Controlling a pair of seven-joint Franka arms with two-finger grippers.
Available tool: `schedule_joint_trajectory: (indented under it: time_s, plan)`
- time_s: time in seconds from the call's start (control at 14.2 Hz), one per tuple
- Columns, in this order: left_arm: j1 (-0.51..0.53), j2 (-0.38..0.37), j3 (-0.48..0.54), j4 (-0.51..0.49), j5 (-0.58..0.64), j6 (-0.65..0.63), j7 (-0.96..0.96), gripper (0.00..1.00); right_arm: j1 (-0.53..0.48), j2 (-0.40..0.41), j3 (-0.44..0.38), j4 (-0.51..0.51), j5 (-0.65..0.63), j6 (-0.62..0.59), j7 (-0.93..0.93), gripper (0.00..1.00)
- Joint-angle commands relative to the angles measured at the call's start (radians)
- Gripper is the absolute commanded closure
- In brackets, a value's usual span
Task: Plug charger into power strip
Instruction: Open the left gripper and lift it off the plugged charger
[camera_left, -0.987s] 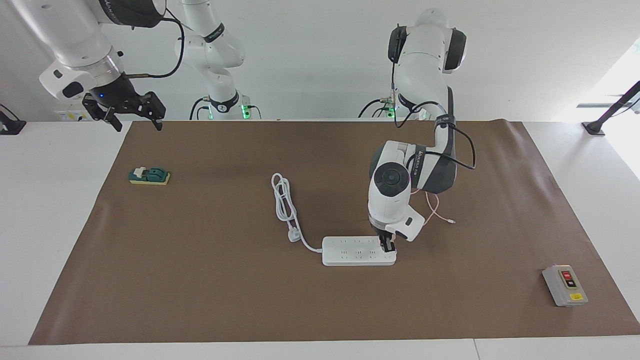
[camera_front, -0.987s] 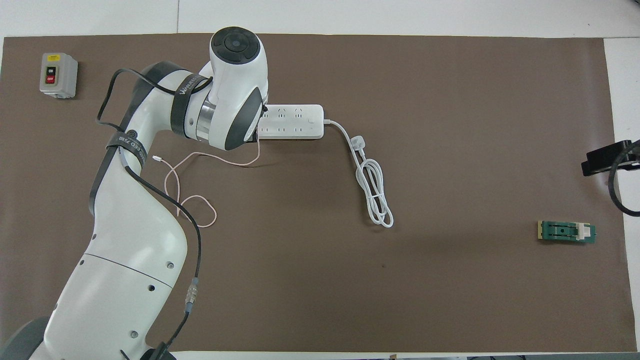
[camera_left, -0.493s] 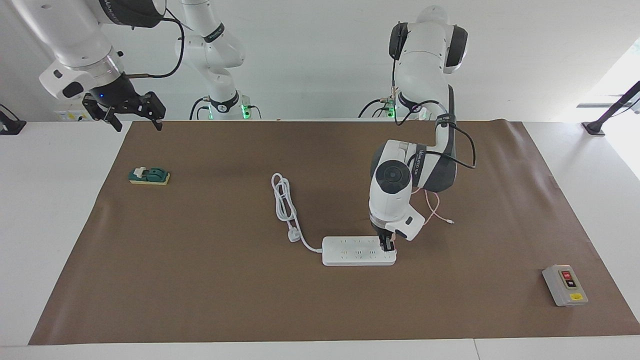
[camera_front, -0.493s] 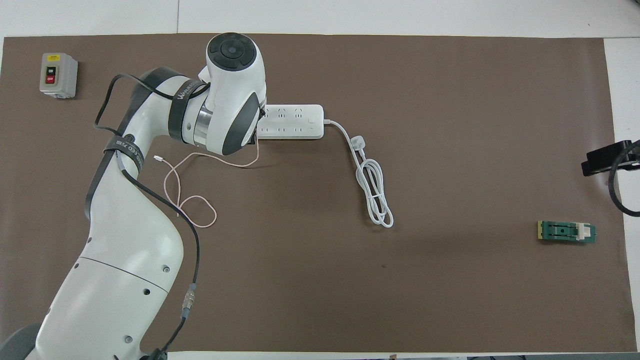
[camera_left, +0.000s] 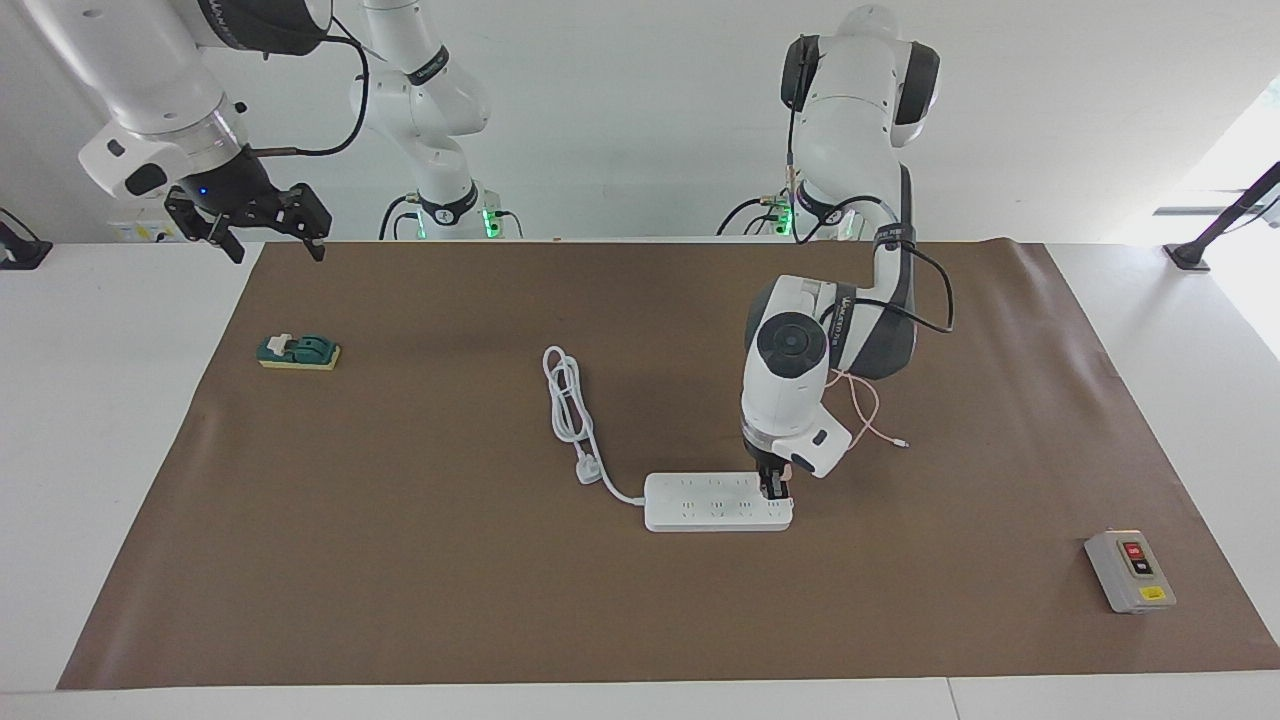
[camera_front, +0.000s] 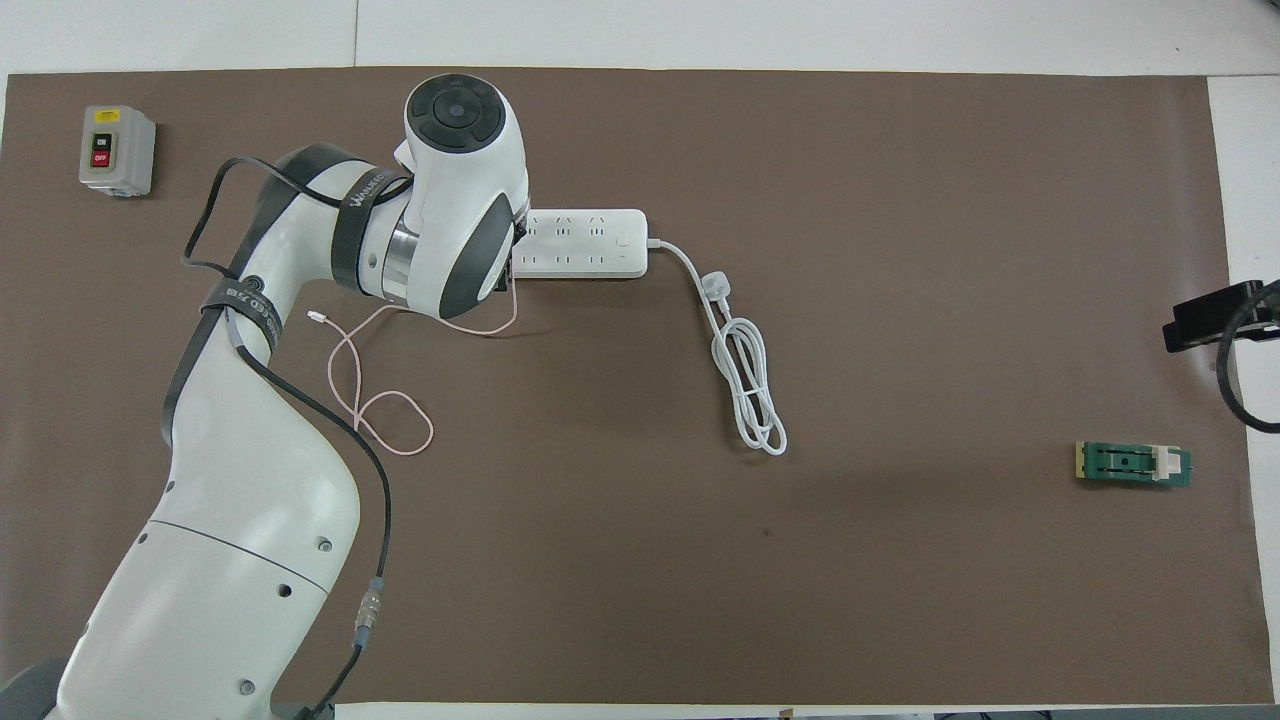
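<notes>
The white power strip (camera_left: 700, 502) lies flat mid-table; it also shows in the overhead view (camera_front: 590, 245). My left gripper (camera_left: 775, 489) points down on the strip's end toward the left arm's end of the table, its dark fingers closed around the charger, which is mostly hidden between them. The charger's thin pink cable (camera_left: 872, 418) trails from the wrist and loops on the mat (camera_front: 345, 385), nearer to the robots. In the overhead view the left wrist hides the gripper. My right gripper (camera_left: 265, 235) waits open above the mat's corner at the right arm's end.
The strip's thick white cord and three-pin plug (camera_left: 588, 470) lie coiled beside the strip toward the right arm's end (camera_front: 750, 390). A grey box with red and black buttons (camera_left: 1130, 570) sits far from the robots at the left arm's end. A green switch block (camera_left: 298, 352) lies at the right arm's end.
The left arm's wrist and elbow have risen and tilted slightly; the gripper stays at the strip's end. The pink cable shifted a little with it. The right arm has not moved.
</notes>
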Motion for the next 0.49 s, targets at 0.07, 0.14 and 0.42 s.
schedule_joint_trajectory:
  time_s: [0.07, 0.14, 0.42]
  plan:
    - [0.038, -0.096, -0.004, -0.003, -0.009, -0.090, 0.019, 0.00, -0.014, -0.020, 0.012, -0.023, -0.010, 0.004, 0.012, 0.00]
    - [0.058, -0.119, -0.008, -0.001, -0.006, -0.107, 0.025, 0.00, -0.013, -0.020, 0.012, -0.023, -0.010, 0.004, 0.012, 0.00]
    - [0.088, -0.186, 0.001, 0.000, 0.002, -0.158, 0.199, 0.00, -0.014, -0.020, 0.012, -0.023, -0.010, 0.004, 0.012, 0.00]
